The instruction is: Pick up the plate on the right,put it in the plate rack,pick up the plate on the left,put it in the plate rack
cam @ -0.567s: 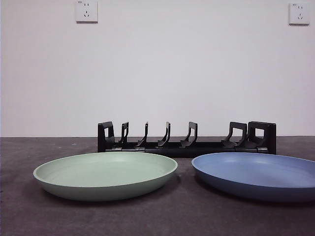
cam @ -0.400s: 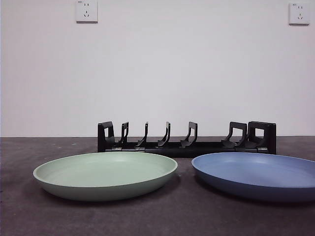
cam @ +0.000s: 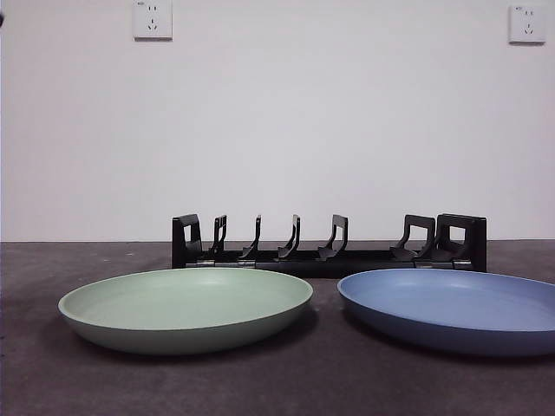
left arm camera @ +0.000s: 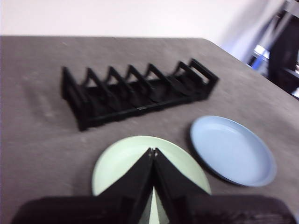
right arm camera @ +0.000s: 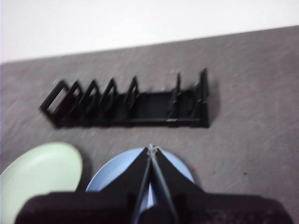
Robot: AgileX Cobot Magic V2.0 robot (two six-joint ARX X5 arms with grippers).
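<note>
Front view first: the plate rack (cam: 328, 245) sits at the back of the counter (cam: 277, 381), every slot bare. In front of it lie the green plate (cam: 186, 308) and the blue plate (cam: 451, 309), side by side, close but not touching, both flat on the counter. No arm shows here.

Left wrist view: your left end effector (left arm camera: 153, 151) has its jaws pinched together, holding nothing, high above the green plate (left arm camera: 126, 161). The rack (left arm camera: 135, 91) lies beyond it and the blue plate (left arm camera: 231, 150) just beside.

Right wrist view (a bit blurred): your right end effector (right arm camera: 151, 149) is likewise closed and empty, poised over the blue plate (right arm camera: 119, 172), with the rack (right arm camera: 126, 102) beyond and the green plate (right arm camera: 37, 170) off to one side.

The blue plate goes first. I'd judge it rigid, light and smooth, so likely slippery. You'll need to spread the jaws and pinch the raised rim, since the shallow dish offers nothing else.
</note>
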